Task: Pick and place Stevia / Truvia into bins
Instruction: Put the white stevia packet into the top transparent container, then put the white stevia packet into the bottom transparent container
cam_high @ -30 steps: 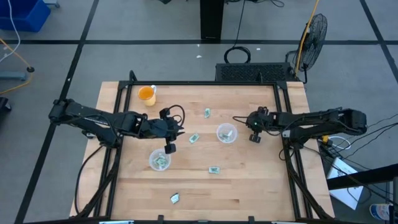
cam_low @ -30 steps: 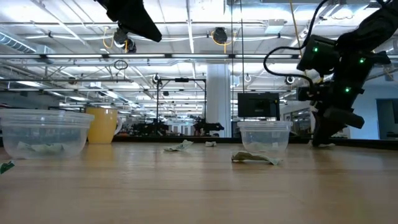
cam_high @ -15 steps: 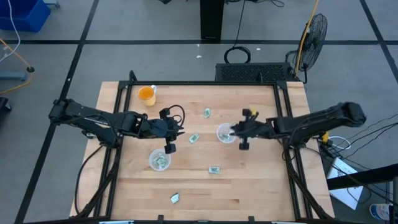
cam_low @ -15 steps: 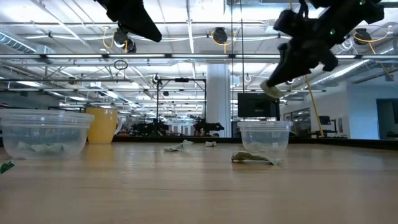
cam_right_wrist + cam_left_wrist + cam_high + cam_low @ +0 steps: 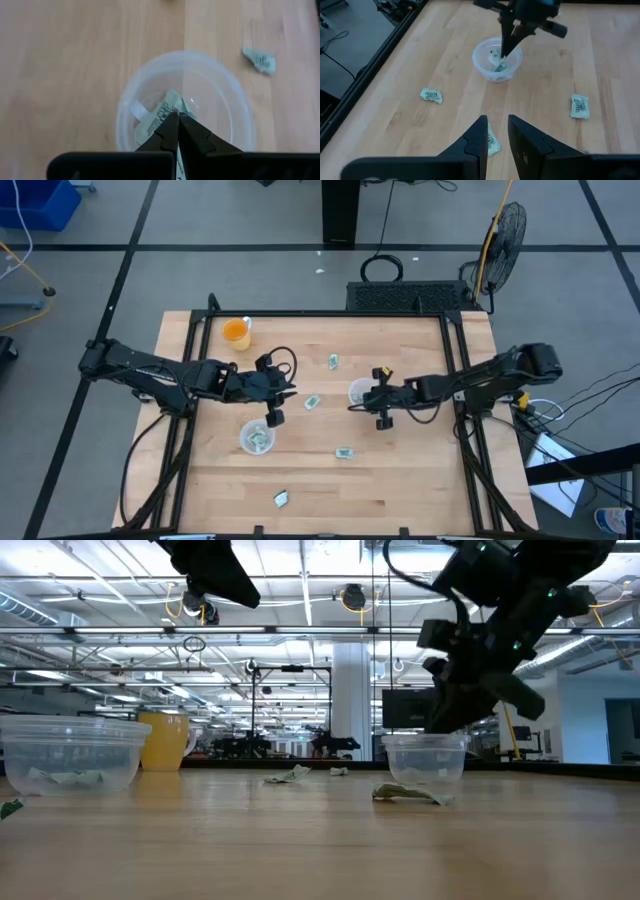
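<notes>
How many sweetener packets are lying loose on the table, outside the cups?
4 packets: one near the far edge, one mid-table, one toward the front, one by the front edge. A fifth packet is in the right claw, over a cup. Arms may hide others.

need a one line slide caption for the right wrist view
Right gripper poised directly above a clear plastic cup, fingertips pinched on a green-and-white sachet; another sachet lies on the wooden table beside it.

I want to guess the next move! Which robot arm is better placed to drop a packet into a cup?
Probably the right: the right gripper hangs over a clear cup, pinching a packet. The left gripper is empty.
</notes>
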Controlling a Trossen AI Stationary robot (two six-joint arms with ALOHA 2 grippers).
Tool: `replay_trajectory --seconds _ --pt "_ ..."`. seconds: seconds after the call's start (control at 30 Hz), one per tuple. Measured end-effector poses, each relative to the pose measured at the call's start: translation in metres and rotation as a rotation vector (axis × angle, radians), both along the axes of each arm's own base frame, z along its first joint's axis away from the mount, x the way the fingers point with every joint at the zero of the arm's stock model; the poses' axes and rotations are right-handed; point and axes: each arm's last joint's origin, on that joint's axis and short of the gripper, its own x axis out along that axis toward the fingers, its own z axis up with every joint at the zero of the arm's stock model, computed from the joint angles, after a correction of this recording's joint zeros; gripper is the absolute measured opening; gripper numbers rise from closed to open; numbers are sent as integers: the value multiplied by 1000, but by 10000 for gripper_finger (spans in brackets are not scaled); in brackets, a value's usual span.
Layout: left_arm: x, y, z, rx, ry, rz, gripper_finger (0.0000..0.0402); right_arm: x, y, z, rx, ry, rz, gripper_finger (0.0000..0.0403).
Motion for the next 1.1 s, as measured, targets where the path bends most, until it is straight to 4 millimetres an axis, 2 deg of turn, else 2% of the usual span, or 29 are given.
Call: replay_trajectory --seconds 0.13,0.43,0.63,0.77,0.93,1.03,1.1 --pt "0 0 0 2 -1 4 81 4 -5 -6 0 7 -22 6" --pt "0 1 0 21 -4 28 81 6 -9 -7 -15 0 -16 46" --pt "3 3 -3 81 10 67 81 3 -10 5 -34 -42 -1 65" --pt "16 12 -16 202 65 93 81 -3 -7 26 -47 -135 -3 70" --pt "44 30 -41 207 78 127 81 -14 2 51 14 -241 61 70" --pt "60 41 -60 184 90 136 82 -20 9 56 108 -289 102 71" --pt "69 46 -74 151 109 116 82 -26 13 53 163 -284 114 71"
